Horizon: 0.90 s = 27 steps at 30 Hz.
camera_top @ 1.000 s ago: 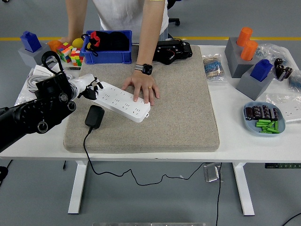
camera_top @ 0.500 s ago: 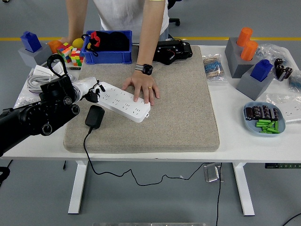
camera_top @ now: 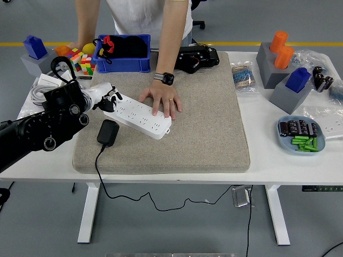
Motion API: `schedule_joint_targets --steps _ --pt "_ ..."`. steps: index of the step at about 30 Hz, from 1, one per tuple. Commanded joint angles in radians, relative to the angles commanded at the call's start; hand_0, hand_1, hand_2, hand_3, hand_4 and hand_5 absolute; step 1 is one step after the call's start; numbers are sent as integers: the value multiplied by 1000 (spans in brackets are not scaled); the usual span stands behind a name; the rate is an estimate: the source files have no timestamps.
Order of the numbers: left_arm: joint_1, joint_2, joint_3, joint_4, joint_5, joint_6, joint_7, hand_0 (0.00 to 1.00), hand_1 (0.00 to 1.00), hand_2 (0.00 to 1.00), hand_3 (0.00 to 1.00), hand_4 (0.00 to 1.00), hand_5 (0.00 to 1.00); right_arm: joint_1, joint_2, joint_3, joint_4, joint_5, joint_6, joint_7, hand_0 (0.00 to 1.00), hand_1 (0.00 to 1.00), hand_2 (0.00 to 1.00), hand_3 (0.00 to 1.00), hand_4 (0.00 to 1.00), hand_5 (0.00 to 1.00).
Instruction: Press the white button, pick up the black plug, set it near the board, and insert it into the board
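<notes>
**Left hand at the end of the power strip**

Your left hand (camera_top: 105,96) sits at the left end of the white power strip (camera_top: 138,115), its fingers (camera_top: 113,98) loosely spread and holding nothing, tips just at the strip's end. You cannot make out the white button under them. The strip lies at an angle on the grey mat (camera_top: 177,120), and a person's hand (camera_top: 161,100) rests flat on its far-right part, pinning it down. The black plug (camera_top: 107,133) lies on the mat just beside the strip's near edge, apart from your fingers, with its cable (camera_top: 99,160) running off the desk (camera_top: 278,160) edge. Your right arm is out of view.
</notes>
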Motion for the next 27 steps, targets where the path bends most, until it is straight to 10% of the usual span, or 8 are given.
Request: schedule_joint_targets --steps 27 --pt "-2 -34 81 103 -15 10 -15 2 2 72 729 2 2 -1 -2 -18 -2 3 0 0 783 679 658 616 673 437"
